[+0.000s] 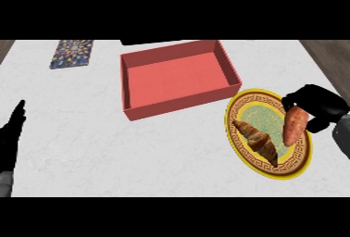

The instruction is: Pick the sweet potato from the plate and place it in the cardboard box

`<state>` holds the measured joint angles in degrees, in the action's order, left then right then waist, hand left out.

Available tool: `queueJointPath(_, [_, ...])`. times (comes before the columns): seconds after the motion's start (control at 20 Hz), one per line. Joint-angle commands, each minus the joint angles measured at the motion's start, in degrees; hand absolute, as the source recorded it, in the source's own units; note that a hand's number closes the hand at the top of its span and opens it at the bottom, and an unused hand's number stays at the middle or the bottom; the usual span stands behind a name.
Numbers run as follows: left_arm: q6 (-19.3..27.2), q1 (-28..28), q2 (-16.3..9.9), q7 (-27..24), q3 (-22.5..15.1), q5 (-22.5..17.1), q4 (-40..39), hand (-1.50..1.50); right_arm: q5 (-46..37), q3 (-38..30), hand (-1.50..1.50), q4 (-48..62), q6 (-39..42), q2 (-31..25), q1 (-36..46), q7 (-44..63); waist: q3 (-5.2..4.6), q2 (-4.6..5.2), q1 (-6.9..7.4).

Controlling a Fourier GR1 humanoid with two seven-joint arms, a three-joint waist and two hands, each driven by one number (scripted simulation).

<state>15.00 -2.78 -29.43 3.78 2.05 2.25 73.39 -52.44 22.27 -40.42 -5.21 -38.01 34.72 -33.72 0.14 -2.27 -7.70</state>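
An orange sweet potato point(295, 125) hangs tilted over the right side of a yellow-rimmed patterned plate point(240, 109). My right hand point(320, 105) is curled round its upper end, coming in from the right edge. A brown croissant point(259, 140) lies on the plate beside it. The red open box point(176, 76) stands to the upper left of the plate, with nothing inside it. At the left edge my left hand point(11, 132) rests open with fingers up.
A patterned tile or mat point(72, 53) lies at the back left of the white marble counter point(103, 152). A dark object point(147, 42) shows just behind the box. The counter's right edge runs near my right hand.
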Motion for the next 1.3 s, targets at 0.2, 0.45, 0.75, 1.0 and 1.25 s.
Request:
queueJointPath(0.2, [0.9,2.7,-0.9,0.0,2.1,-0.4,-1.0,0.0,10.0,-16.4,1.5,0.0,-7.5,5.6,-0.9,31.9,-0.71,-1.4,-1.69])
queueJointPath(0.45, [0.2,3.2,-0.7,-0.4,0.9,-0.2,1.7,0.0,6.0,-14.7,1.5,-11.5,-13.6,10.1,3.0,44.6,-0.7,-1.3,1.57])
queueJointPath(0.75, [-1.1,2.0,-0.6,-1.5,0.5,-0.4,1.5,0.0,0.6,-9.0,1.5,-25.9,-8.9,18.8,6.6,63.2,-0.6,-0.12,3.4])
queueJointPath(1.0, [-0.7,-0.3,0.9,-1.3,-0.9,1.1,1.4,0.0,-2.5,-7.1,1.5,-37.1,-1.1,25.2,12.2,80.8,-0.33,1.19,5.63])
queueJointPath(1.25, [-0.7,-4.2,2.9,-0.5,-2.2,3.0,0.4,0.0,-4.2,-11.6,1.5,-37.1,0.4,27.2,18.9,87.1,-0.18,2.24,7.48])
